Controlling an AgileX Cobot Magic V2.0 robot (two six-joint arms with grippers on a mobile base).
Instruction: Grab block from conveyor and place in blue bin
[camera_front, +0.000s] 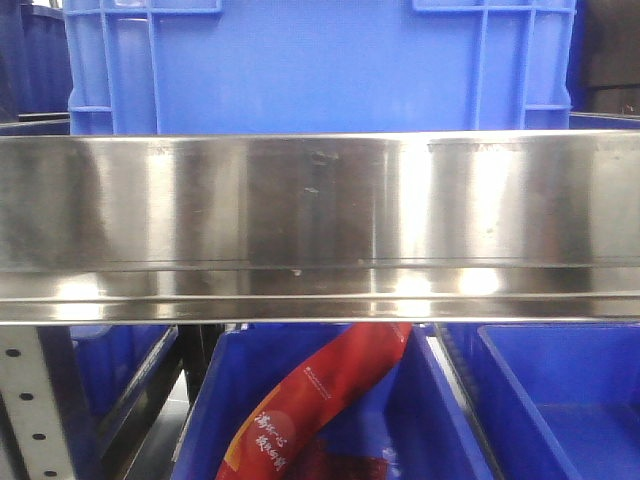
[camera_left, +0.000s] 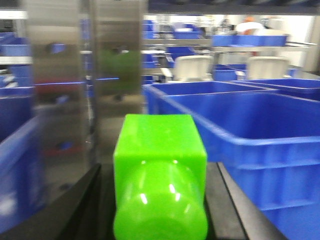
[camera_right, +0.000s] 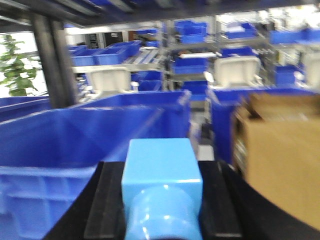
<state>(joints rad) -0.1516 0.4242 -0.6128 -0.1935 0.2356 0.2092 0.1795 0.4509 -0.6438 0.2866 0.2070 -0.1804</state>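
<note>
Blocks sit in both claws, from what I can see. In the left wrist view the left claw (camera_left: 159, 172) is closed narrow on a green block (camera_left: 160, 160), its black fingers (camera_left: 95, 200) pressed to either side at the bottom middle of the frame. The block's long axis runs straight out along the claw, square end away and rounded end toward the camera. A blue bin (camera_left: 235, 142) lies just beside it on the right of the frame, with its rim about level with the block's top and its open inside further right. In the right wrist view the right claw (camera_right: 161, 172) grips a light blue block (camera_right: 161, 162) the same way, also pointing straight ahead. Here the same bin (camera_right: 55, 145) fills the left of the frame and a cardboard box (camera_right: 280, 160) stands at the right. I'd judge both grabs done and the drop left to do: each block has to go up and sideways over a rim, the left one toward frame right, the right one toward frame left. I can't tell which arm is nearer the bin. The front view shows no block, only a steel band (camera_front: 320, 220) across the middle, perhaps the conveyor's side, and a red packet (camera_front: 320, 400) in a bin at the bottom.
</note>
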